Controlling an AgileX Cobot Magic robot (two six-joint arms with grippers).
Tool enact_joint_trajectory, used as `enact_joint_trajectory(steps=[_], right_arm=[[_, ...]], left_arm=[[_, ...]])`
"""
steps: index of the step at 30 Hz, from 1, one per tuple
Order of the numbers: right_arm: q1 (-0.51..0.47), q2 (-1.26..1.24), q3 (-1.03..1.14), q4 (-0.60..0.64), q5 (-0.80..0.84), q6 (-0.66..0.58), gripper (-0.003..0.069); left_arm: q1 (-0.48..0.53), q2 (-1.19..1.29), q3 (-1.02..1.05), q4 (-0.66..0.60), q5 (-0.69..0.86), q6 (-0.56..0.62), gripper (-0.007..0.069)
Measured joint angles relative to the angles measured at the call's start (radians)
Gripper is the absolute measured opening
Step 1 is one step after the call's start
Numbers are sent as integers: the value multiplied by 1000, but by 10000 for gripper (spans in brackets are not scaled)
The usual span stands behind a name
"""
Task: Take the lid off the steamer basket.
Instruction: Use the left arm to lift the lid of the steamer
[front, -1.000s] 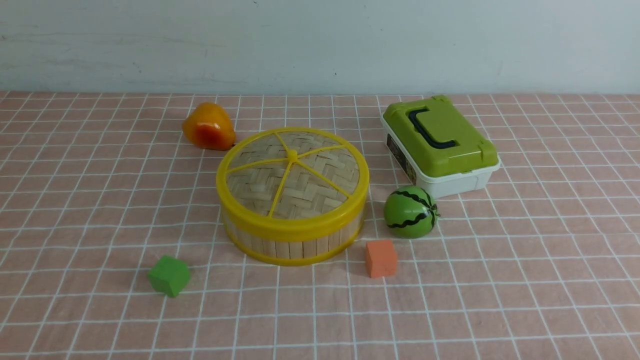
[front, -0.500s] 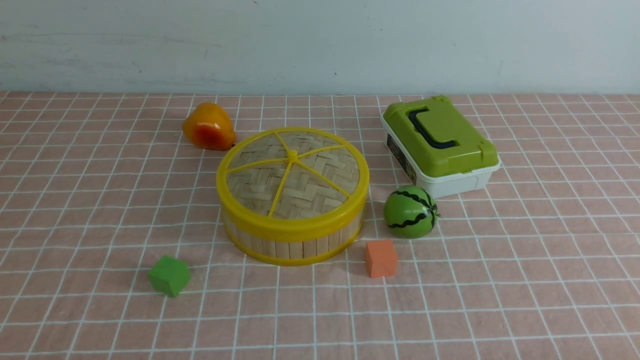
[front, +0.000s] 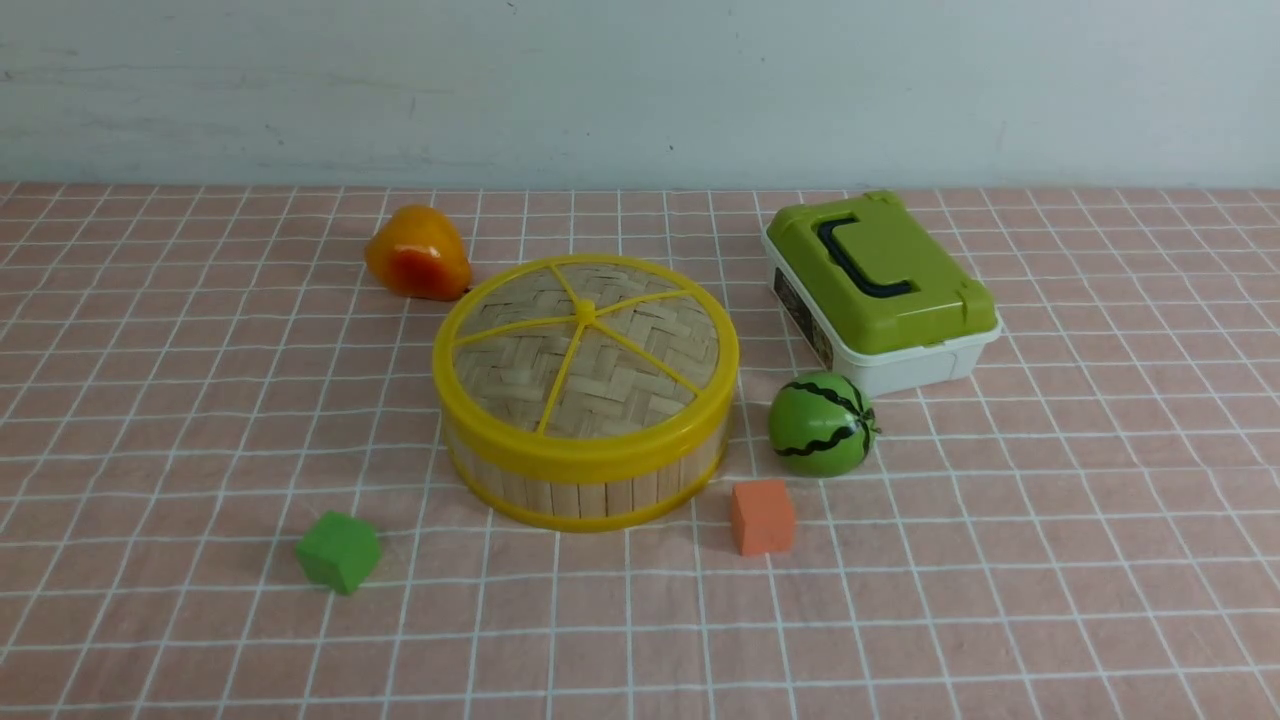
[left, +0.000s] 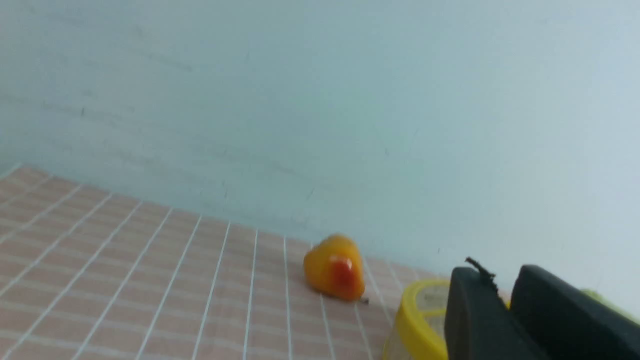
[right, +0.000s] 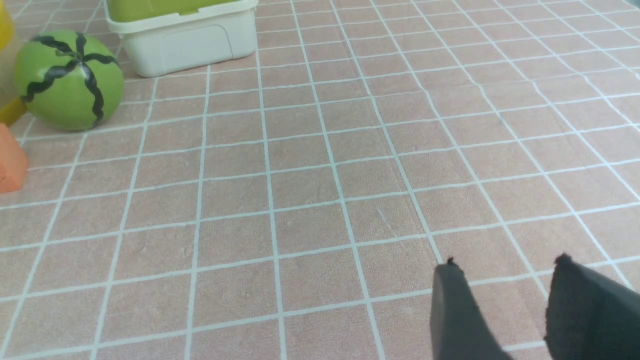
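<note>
The lid (front: 585, 340), a woven bamboo disc with a yellow rim and spokes, sits closed on the round steamer basket (front: 590, 490) at the table's middle. Neither arm shows in the front view. In the left wrist view my left gripper (left: 502, 275) hangs apart from the basket's yellow rim (left: 415, 320). A narrow gap shows between its black fingertips and nothing is in it. My right gripper (right: 505, 262) stands open over bare cloth, well away from the basket, holding nothing.
An orange-yellow toy fruit (front: 415, 255) lies behind the basket on the left. A white box with a green handled top (front: 880, 280) stands at back right. A toy watermelon (front: 820, 423), an orange cube (front: 762, 516) and a green cube (front: 338, 550) lie nearby.
</note>
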Motion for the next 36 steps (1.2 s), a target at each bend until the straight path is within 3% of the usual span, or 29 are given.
enact_joint_trajectory(steps=[6, 13, 15, 21, 24, 33, 36], right_arm=[[0, 0, 0, 0, 0, 0, 242], [0, 0, 0, 0, 0, 0, 242], [0, 0, 0, 0, 0, 0, 242], [0, 0, 0, 0, 0, 0, 242], [0, 0, 0, 0, 0, 0, 242], [0, 0, 0, 0, 0, 0, 242], [0, 0, 0, 0, 0, 0, 242]], left_arm=[[0, 0, 0, -8, -144, -14, 113], [0, 0, 0, -54, -323, -224, 117], [0, 0, -21, -57, -313, -251, 109], [0, 112, -274, -20, 14, -184, -13], [0, 279, -426, 0, 230, -151, -13], [0, 778, -666, -12, 601, -128, -13], [0, 981, -781, -83, 732, -34, -13]])
